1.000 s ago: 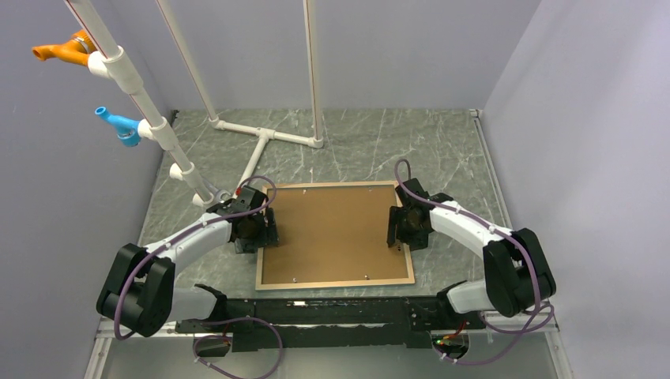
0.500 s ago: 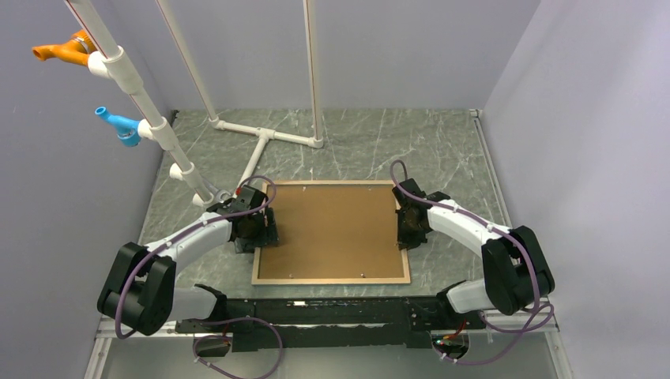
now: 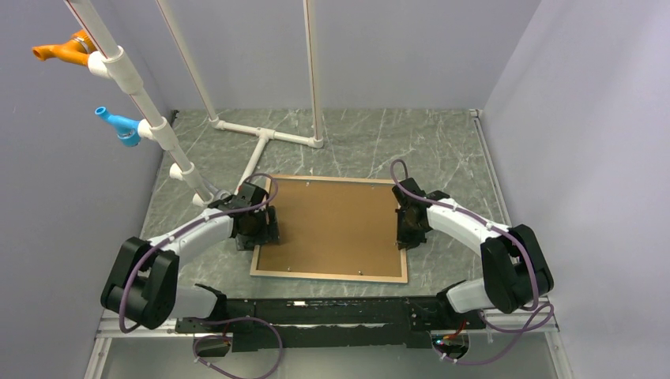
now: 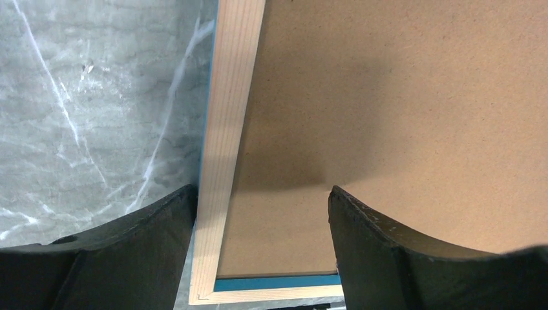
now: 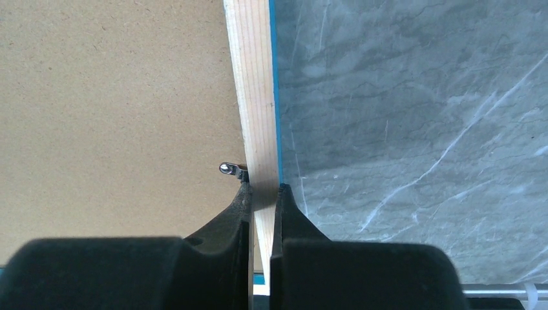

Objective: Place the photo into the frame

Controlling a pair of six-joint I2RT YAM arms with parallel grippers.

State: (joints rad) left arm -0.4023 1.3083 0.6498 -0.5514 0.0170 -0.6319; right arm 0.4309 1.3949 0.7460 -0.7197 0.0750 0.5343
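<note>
The frame (image 3: 328,275) lies flat on the table with its light-wood face up, and a brown backing board (image 3: 336,225) fills it. The photo is hidden. My left gripper (image 3: 257,229) is open and straddles the frame's left rail (image 4: 229,116) near a corner, where a strip of blue shows. In the left wrist view one finger is over the table and the other over the board (image 4: 400,97), around the left gripper (image 4: 260,194). My right gripper (image 3: 408,229) is shut on the frame's right rail (image 5: 252,77), with the right gripper (image 5: 263,190) just below a small metal clip (image 5: 227,168).
A white pipe stand (image 3: 265,138) rises at the back of the marble table (image 3: 442,150). Orange (image 3: 59,51) and blue (image 3: 114,125) fittings stick out from the slanted pipe at the left. A black rail (image 3: 316,312) runs along the near edge.
My right gripper has shut on the frame's right rail. The frame has shifted a little to the left and turned slightly. The left gripper stays open.
</note>
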